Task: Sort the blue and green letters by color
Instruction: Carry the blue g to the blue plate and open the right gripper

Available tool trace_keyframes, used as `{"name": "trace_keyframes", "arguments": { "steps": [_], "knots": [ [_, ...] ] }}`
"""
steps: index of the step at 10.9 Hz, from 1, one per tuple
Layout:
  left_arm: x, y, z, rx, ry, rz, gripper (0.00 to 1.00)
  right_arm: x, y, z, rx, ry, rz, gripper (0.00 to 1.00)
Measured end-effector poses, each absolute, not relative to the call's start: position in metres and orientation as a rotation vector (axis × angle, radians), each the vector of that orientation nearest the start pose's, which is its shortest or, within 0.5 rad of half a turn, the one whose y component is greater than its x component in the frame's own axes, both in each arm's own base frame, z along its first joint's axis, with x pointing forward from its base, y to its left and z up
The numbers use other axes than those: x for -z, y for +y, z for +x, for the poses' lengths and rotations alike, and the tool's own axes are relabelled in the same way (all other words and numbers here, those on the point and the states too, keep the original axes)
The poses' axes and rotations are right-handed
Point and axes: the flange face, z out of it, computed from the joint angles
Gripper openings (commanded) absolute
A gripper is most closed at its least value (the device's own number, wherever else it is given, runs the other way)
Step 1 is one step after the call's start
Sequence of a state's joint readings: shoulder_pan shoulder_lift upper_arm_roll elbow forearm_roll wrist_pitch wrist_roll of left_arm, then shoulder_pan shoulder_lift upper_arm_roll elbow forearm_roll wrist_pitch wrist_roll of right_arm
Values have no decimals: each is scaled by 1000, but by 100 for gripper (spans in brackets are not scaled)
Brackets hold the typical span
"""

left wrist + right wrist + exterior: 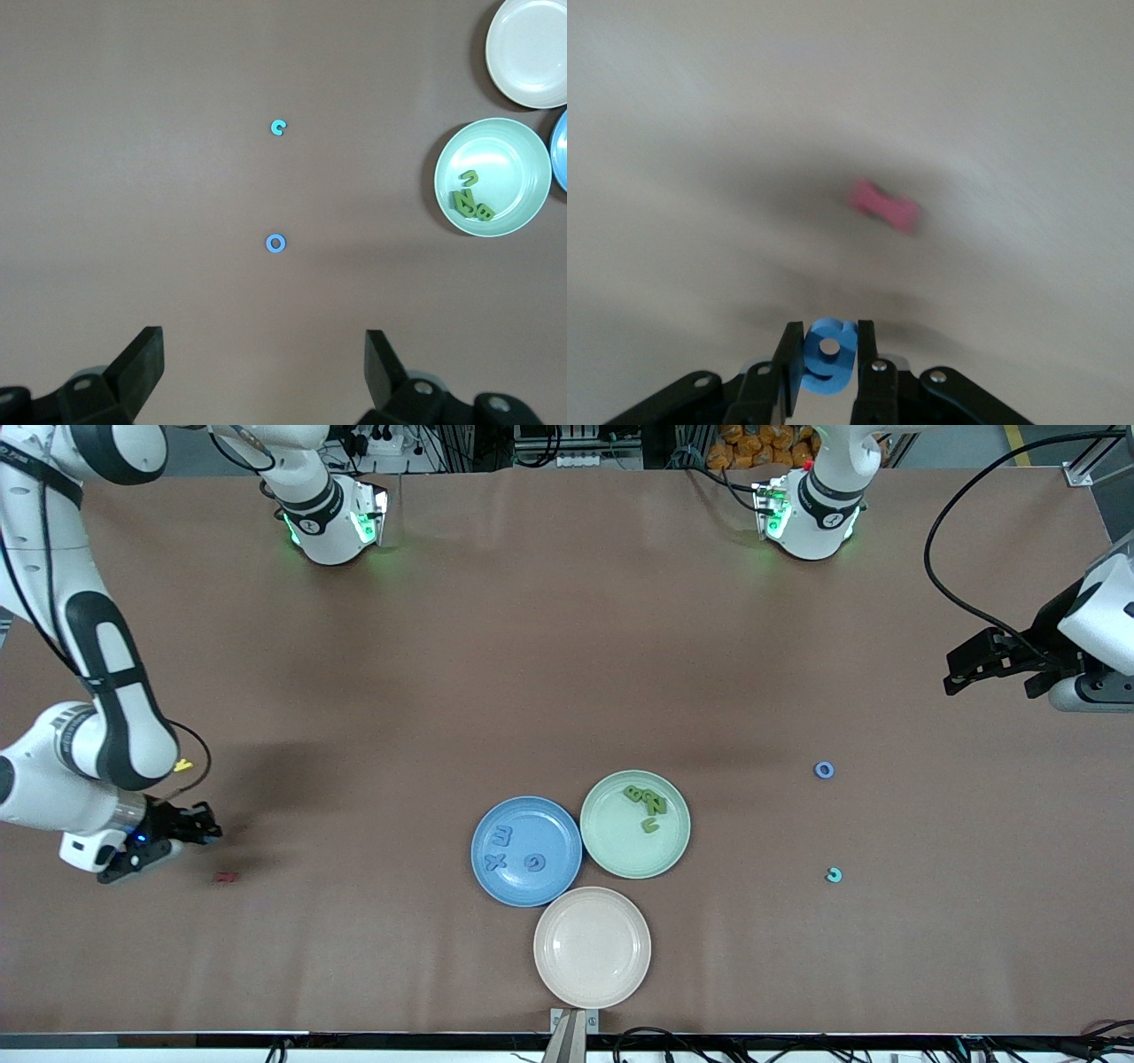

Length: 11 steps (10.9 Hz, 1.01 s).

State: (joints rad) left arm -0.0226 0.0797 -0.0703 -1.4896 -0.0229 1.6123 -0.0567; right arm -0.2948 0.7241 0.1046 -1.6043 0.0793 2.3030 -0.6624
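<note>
Clamping a blue letter (829,356) between its fingers, the right gripper (205,832) hangs low over the table (532,646) at the right arm's end; the right wrist view shows that letter clearly, while the front view gives only a bit of it at the dark fingertips. The same wrist view catches a red letter (883,205) on the table, blurred; the front view places it (225,877) just beside the gripper, with a yellow letter (182,764) half hidden by the arm.

Mid-table sit 3 plates, touching or nearly so: a blue plate (526,815) holding 3 blue letters (502,836), a green plate (673,841) beside it holding a cluster of green letters (647,802), and a beige plate (592,948) nearest the front camera. The left wrist view shows the green plate (523,159) and its green letters (469,199) (the blue plate's letters fall outside it).

Toward the left arm's end, 2 loose letters lie well apart: a blue O (824,770) and a teal C (834,875), the C nearer the front camera; the left wrist view shows both, O (275,243) and C (279,128).

The left gripper (961,676) waits above the table at its own end, fingers (142,363) spread wide, holding nothing.
</note>
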Motion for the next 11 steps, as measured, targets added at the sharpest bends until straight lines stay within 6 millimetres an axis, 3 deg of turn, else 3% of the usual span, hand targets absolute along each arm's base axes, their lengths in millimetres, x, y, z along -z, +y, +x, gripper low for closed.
{"name": "trace_keyframes", "arguments": {
  "steps": [3,5,8,11],
  "knots": [
    [-621,-54,581,65,55,-3172,100,-214,-46,697,36,-304,-2974,0],
    [-621,-54,582,65,54,-3172,100,-230,32,708,41,-52,-2966,0],
    [-620,-54,582,61,53,-3172,100,-239,146,703,15,221,-2946,0],
    [-619,-53,583,59,52,-3172,100,-245,236,695,17,536,-2858,0]
  ]
}}
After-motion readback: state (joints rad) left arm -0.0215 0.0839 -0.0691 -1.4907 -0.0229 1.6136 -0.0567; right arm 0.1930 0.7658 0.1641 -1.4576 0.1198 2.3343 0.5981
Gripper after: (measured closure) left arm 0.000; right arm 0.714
